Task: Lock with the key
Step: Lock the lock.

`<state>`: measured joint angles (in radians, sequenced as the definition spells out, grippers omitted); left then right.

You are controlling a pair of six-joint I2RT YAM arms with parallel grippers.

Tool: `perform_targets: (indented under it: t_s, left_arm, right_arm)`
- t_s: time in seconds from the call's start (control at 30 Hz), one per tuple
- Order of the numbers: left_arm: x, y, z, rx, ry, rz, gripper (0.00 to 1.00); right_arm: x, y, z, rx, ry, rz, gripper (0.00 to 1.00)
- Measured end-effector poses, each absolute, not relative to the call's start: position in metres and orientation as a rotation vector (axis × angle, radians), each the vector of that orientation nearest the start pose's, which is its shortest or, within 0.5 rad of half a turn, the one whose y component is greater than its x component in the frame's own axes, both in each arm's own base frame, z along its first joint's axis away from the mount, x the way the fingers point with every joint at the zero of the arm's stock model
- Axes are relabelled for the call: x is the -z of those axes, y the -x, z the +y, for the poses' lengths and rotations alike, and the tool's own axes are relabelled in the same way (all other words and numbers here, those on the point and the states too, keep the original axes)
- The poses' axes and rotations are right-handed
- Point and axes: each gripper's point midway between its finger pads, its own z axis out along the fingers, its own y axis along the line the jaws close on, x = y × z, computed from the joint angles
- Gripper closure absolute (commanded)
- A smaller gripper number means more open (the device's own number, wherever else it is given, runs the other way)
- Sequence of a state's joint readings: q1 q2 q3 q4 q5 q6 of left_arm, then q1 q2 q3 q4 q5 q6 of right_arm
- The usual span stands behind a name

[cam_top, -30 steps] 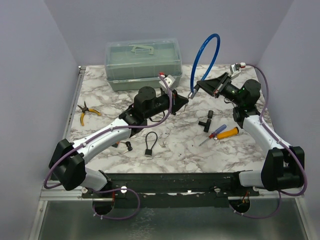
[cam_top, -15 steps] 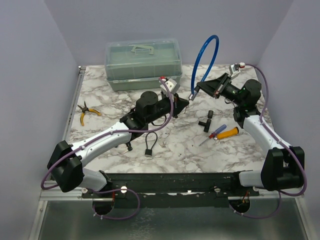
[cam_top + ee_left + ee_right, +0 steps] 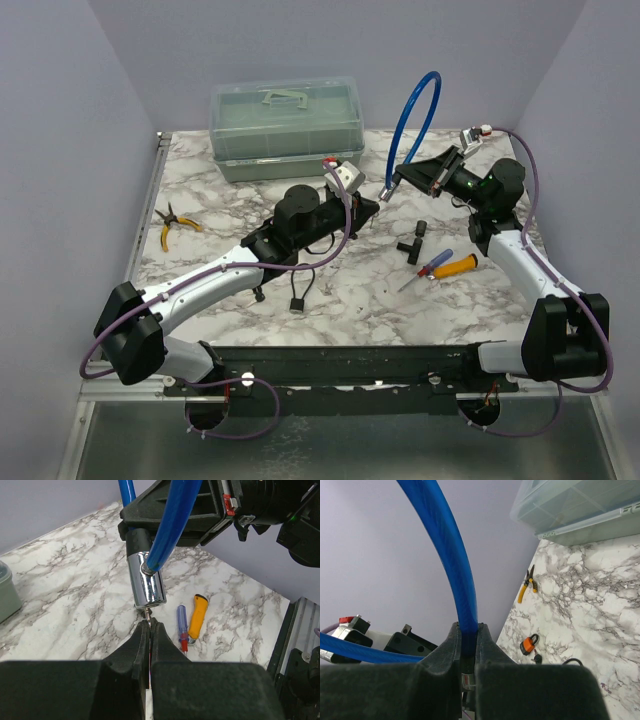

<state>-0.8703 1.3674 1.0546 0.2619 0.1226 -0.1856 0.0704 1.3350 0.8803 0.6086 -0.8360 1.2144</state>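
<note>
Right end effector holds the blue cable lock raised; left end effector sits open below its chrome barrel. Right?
No: the left wrist view shows the left end effector shut on a key below the chrome barrel. The right end effector does hold the blue cable lock raised.

Bare tabletop (image 3: 203,193) between pliers (image 3: 176,222) and toolbox (image 3: 287,125)

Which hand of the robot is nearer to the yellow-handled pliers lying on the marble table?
Left. The left hand is at mid-table, right of the yellow-handled pliers; the right hand is farther right, gripping the blue cable loop.
</note>
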Motion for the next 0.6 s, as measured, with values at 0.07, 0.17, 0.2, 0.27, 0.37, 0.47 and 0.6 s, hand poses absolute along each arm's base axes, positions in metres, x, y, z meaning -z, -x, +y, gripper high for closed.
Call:
perform_targets:
  t_s: [0.07, 0.17, 0.2, 0.27, 0.37, 0.47, 0.6]
  left_arm:
    - [-0.3001, -0.2754, -0.3735, 0.894, -0.676, 1.559, 1.0]
    - [-0.2997, -0.2744, -0.3741, 0.892, -0.683, 1.557, 1.0]
    - [-0.2995, -0.2742, -0.3742, 0.89, -0.686, 1.556, 1.0]
    - [-0.2986, -0.2743, -0.3742, 0.881, -0.688, 1.562, 1.0]
    - [-0.2978, -0.2747, -0.3769, 0.865, -0.68, 1.591, 1.0]
    - [-0.2976, -0.2758, -0.3791, 0.892, -0.65, 1.62, 1.0]
    - [-0.3005, -0.2762, -0.3784, 0.942, -0.638, 1.622, 1.0]
  right_arm:
    - [-0.3272, -0.3559, 0.1818, -1.589, -0.158, 1.688, 1.0]
    - [-0.3273, -0.3558, 0.1818, -1.589, -0.157, 1.688, 1.0]
    - [-0.3273, -0.3558, 0.1818, -1.588, -0.157, 1.688, 1.0]
    - [-0.3272, -0.3558, 0.1818, -1.586, -0.154, 1.688, 1.0]
    - [-0.3272, -0.3568, 0.1802, -1.578, -0.151, 1.684, 1.0]
    - [-0.328, -0.3576, 0.1786, -1.567, -0.139, 1.675, 1.0]
    - [-0.3301, -0.3576, 0.1782, -1.553, -0.112, 1.659, 1.0]
